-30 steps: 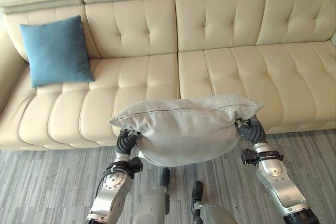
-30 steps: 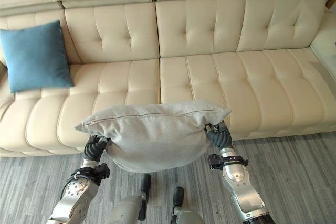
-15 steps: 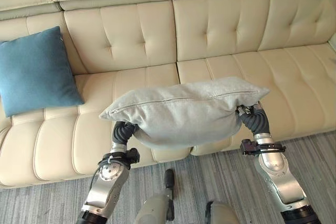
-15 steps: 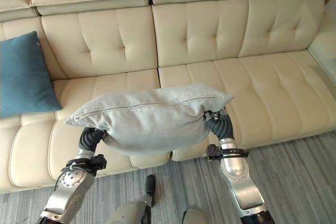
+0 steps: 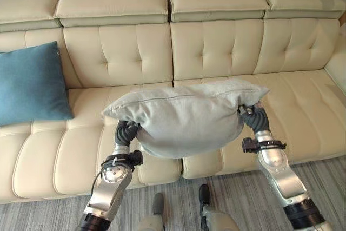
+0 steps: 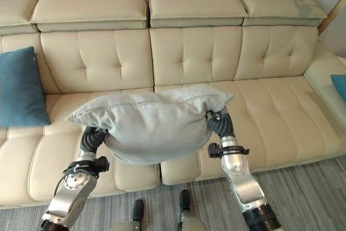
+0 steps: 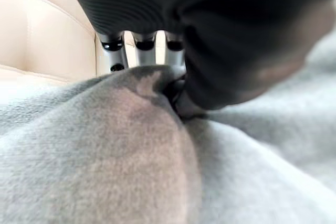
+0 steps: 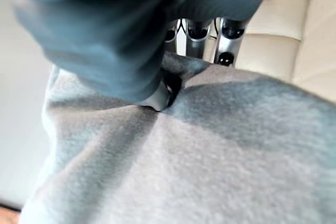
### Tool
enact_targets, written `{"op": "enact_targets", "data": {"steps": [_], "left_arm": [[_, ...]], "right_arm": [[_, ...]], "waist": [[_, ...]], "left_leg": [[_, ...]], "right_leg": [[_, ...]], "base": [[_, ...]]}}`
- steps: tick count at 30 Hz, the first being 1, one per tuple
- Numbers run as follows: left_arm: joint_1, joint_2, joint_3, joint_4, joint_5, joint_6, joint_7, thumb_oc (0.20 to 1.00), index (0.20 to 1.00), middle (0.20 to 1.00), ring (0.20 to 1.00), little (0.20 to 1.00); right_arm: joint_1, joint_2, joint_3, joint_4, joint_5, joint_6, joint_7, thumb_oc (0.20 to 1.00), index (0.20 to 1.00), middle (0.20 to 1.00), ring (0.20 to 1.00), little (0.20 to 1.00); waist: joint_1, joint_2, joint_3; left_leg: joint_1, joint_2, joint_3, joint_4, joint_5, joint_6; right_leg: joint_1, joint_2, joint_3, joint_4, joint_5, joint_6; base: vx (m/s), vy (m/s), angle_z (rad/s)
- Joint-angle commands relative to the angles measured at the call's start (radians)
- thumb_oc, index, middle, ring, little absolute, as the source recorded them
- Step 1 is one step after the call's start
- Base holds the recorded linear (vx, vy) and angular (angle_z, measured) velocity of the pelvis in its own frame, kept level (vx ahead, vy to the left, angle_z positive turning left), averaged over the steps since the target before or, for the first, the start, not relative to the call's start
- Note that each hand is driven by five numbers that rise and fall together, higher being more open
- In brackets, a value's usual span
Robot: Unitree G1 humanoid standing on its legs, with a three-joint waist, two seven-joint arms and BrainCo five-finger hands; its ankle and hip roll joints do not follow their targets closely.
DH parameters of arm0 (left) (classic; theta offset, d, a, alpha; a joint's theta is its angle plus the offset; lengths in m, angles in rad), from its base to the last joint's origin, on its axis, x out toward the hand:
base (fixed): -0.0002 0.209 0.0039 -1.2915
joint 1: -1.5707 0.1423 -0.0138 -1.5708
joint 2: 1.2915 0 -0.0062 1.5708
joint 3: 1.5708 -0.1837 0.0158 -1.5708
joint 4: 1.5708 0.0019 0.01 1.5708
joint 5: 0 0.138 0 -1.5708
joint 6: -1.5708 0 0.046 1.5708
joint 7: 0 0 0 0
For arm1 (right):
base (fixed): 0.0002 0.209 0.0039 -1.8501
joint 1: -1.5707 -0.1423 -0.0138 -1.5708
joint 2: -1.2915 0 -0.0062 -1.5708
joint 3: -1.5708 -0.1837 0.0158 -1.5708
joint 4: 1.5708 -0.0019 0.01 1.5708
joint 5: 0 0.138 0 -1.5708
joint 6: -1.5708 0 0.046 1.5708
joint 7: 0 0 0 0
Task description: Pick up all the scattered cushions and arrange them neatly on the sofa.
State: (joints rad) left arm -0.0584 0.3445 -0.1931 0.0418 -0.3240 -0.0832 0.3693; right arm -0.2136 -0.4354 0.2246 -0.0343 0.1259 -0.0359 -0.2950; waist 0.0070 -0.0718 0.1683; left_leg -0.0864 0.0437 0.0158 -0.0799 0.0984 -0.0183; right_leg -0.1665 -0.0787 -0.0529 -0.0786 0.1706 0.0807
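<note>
Grey fabric cushion (image 5: 186,117), plump, rectangular, zip seam along its upper face: held level in the air between both hands, above the front part of the seat near the sofa's middle, clear of the seat.

Left hand (image 7: 176,85): pinching the cushion's left end, thumb pressed into the cloth with a fold bunched against the fingers (image 7: 115,51).

Right hand (image 8: 168,85): clamped on the cushion's right end in the same way, thumb dug into the fabric, fingers (image 8: 228,38) on the far side.

Cream tufted leather sofa (image 5: 216,47): long, with padded headrests.

Teal square fabric cushion (image 5: 30,82): propped upright against the backrest at the sofa's left end.

Second teal cushion (image 6: 339,85): edge visible at the sofa's far right end.

Grey striped carpet (image 5: 243,198): in front of the sofa.
</note>
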Motion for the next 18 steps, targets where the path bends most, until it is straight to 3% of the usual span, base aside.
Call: {"op": "enact_targets", "data": {"steps": [1, 3, 6, 10, 16, 18], "left_arm": [[-0.239, -0.003, -0.076, 0.019, 0.082, -0.098, 0.042, 0.2, 0.2, 0.2, 0.2, 0.2], [-0.325, 0.011, -0.092, 0.071, 0.084, -0.1, 0.068, 0.2, 0.2, 0.2, 0.2, 0.2], [-0.627, 0.085, -0.144, 0.268, 0.073, -0.106, 0.131, 0.2, 0.2, 0.2, 0.2, 0.2], [-0.842, 0.155, -0.186, 0.431, 0.065, -0.101, 0.163, 0.2, 0.2, 0.2, 0.2, 0.2], [-1.044, 0.212, -0.244, 0.6, 0.059, -0.093, 0.177, 0.2, 0.2, 0.2, 0.2, 0.2], [-1.169, 0.223, -0.304, 0.758, 0.066, -0.078, 0.17, 0.2, 0.2, 0.2, 0.2, 0.2]], "right_arm": [[-0.227, 0.011, 0.065, 0.003, -0.008, -0.074, -0.032, 0.2, 0.2, 0.2, 0.2, 0.2], [-0.308, -0.003, 0.092, 0.067, 0.008, -0.07, -0.051, 0.2, 0.2, 0.2, 0.2, 0.2], [-0.595, -0.075, 0.168, 0.299, 0.091, -0.056, -0.1, 0.2, 0.2, 0.2, 0.2, 0.2], [-0.794, -0.101, 0.21, 0.457, 0.144, -0.047, -0.13, 0.2, 0.2, 0.2, 0.2, 0.2], [-0.97, -0.092, 0.27, 0.611, 0.185, -0.058, -0.153, 0.2, 0.2, 0.2, 0.2, 0.2], [-1.072, -0.073, 0.32, 0.754, 0.223, -0.068, -0.153, 0.2, 0.2, 0.2, 0.2, 0.2]], "waist": [[0.013, 0.004, -0.045], [0.014, 0.002, -0.029], [0.022, -0.009, 0.025], [0.023, -0.014, 0.061], [0.021, -0.014, 0.092], [0.024, -0.016, 0.111]], "left_leg": [[0.03, -0.022, 0.005, 0.002, -0.099, -0.012], [0.016, -0.02, 0.002, 0.005, -0.095, -0.015], [-0.077, -0.016, -0.009, 0.033, -0.081, -0.026], [-0.173, -0.015, -0.014, 0.063, -0.066, -0.034], [-0.268, -0.017, -0.021, 0.082, -0.054, -0.043], [-0.307, -0.02, -0.022, 0.088, -0.052, -0.046]], "right_leg": [[0.085, -0.021, -0.009, 0.123, -0.236, 0.038], [0.069, -0.02, -0.012, 0.131, -0.238, 0.037], [-0.012, -0.014, -0.016, 0.155, -0.23, 0.036], [-0.086, -0.011, -0.015, 0.165, -0.21, 0.039], [-0.167, -0.016, -0.021, 0.168, -0.196, 0.041], [-0.203, -0.017, -0.023, 0.171, -0.19, 0.041]], "base": [[-0.01, -0.044, 0.12], [-0.07, -0.032, 0.06], [-0.11, -0.035, 0.12], [-0.08, -0.009, 0.11], [-0.04, 0.004, 0.02], [-0.04, 0.007, 0.07]]}}
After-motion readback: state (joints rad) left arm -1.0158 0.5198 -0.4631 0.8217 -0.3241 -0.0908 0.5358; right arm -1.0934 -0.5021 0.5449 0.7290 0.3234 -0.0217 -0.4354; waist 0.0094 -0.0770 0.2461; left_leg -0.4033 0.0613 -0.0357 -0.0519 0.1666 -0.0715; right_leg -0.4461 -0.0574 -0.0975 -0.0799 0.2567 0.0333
